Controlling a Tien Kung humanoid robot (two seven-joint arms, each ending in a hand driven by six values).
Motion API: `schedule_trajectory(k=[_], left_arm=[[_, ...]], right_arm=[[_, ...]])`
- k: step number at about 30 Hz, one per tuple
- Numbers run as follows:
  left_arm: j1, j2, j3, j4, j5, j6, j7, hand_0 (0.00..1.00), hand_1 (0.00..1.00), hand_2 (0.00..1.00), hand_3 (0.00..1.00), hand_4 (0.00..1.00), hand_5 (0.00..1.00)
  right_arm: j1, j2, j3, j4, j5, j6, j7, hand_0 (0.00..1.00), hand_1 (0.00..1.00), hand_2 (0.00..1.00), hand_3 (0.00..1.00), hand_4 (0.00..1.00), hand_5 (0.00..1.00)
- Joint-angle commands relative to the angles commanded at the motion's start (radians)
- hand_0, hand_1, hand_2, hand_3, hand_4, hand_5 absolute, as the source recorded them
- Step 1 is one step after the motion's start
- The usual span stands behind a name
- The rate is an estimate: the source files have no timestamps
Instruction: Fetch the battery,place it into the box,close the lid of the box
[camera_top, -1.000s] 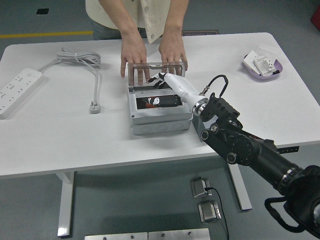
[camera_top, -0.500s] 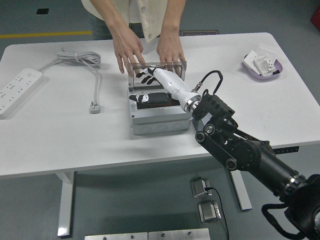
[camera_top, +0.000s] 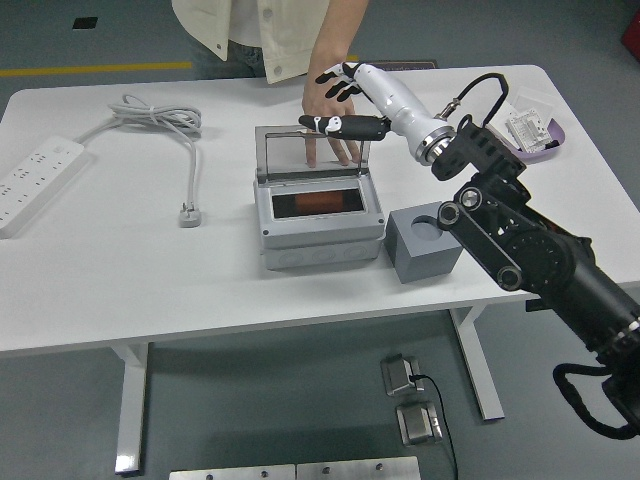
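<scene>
My right hand (camera_top: 345, 100) hovers above the far edge of the grey box (camera_top: 318, 222), fingers (camera_top: 335, 124) spread loosely and holding nothing; the thumb reaches out over the top rim of the lid (camera_top: 313, 152). That clear lid stands upright at the back of the box, open. Inside the box lies a dark, reddish item, which I take to be the battery (camera_top: 318, 203), though the view through the opening is too dim to be sure. Behind the lid, a person's hand (camera_top: 328, 105) presses fingertips down on the white desk (camera_top: 120, 270), just beside my own hand. A grey block (camera_top: 424, 240) with a round hollow in its top sits right of the box, close to it. Far left lie a power strip (camera_top: 34, 182) and its coiled cable (camera_top: 170, 130); a purple dish (camera_top: 530, 128) of small parts sits far right.
</scene>
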Motion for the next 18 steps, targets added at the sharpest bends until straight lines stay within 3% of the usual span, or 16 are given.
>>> schedule_trajectory(k=[7,15,18], left_arm=[[-0.003,0.002,0.006,0.0,-0.003,-0.001,0.004,0.611,0.637,0.612,0.6,0.627,0.138],[-0.011,0.012,0.009,0.0,0.002,-0.002,0.002,0.611,0.637,0.612,0.6,0.627,0.138],[-0.011,0.013,0.011,0.0,0.002,-0.002,0.003,0.611,0.636,0.612,0.601,0.628,0.14]], right_arm=[[0.055,-0.007,0.006,-0.155,0.054,-0.02,0.061,0.696,0.6,0.658,0.755,0.977,0.668],[0.089,0.019,0.001,-0.334,0.111,-0.051,0.117,0.694,0.593,0.653,0.748,0.975,0.672],[0.094,0.031,0.0,-0.37,0.123,-0.057,0.125,0.695,0.593,0.647,0.745,0.974,0.686]])
